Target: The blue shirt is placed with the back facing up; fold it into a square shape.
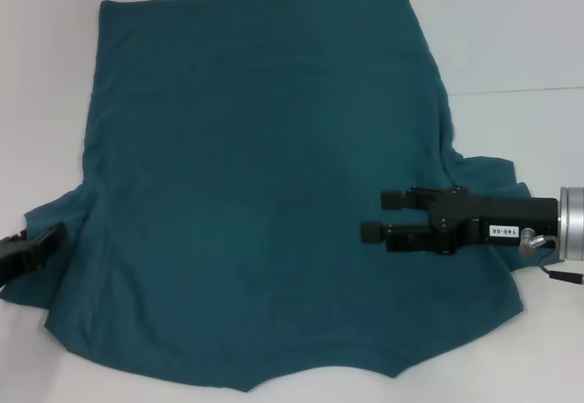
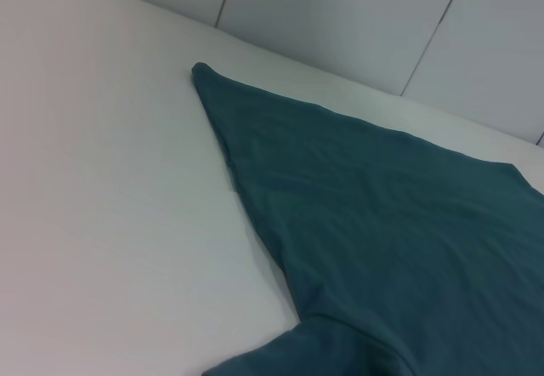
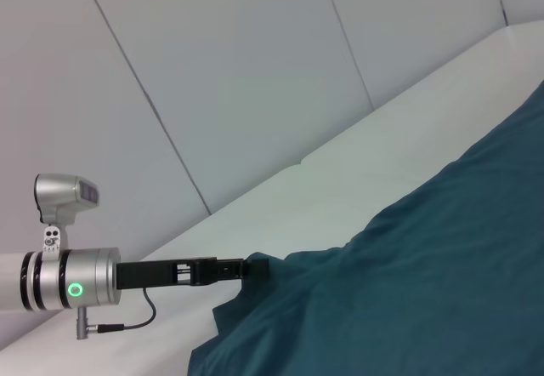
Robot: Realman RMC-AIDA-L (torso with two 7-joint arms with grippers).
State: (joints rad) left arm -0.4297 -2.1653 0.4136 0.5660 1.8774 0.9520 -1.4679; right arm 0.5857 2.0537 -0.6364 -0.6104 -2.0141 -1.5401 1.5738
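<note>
The blue shirt (image 1: 246, 193) lies spread out flat on the white table (image 1: 511, 29), right in front of the robot. It is a dark teal-blue, plain, w/ no print, and the cloth looks soft and not shiny. It is way bigger than the black claws. The straight hem is on the far side, and the neck side is near the robot, w/ a curved dip in the near edge. A short sleeve sticks out on each side, left & right. The cloth is mostly smooth, w/ a few soft wrinkles by the sleeves.

The right gripper (image 1: 379, 216) is over the right part of the shirt, pointing in toward the middle. Its two black fingers are apart, w/ a gap between them, and nothing is in the gap. I can't tell if it touches the cloth.

The left gripper (image 1: 41, 243) is at the left sleeve, low by the table edge of the shirt. In the right wrist view it shows far off (image 3: 255, 267), its tip right at the sleeve's edge. Its fingers are closing at the sleeve cloth, not yet pinching it.

The left wrist view shows the shirt's (image 2: 382, 223) long side edge running to a far corner, flat on the table (image 2: 110, 180). Gray wall panels (image 3: 212, 78) stand behind the table.
</note>
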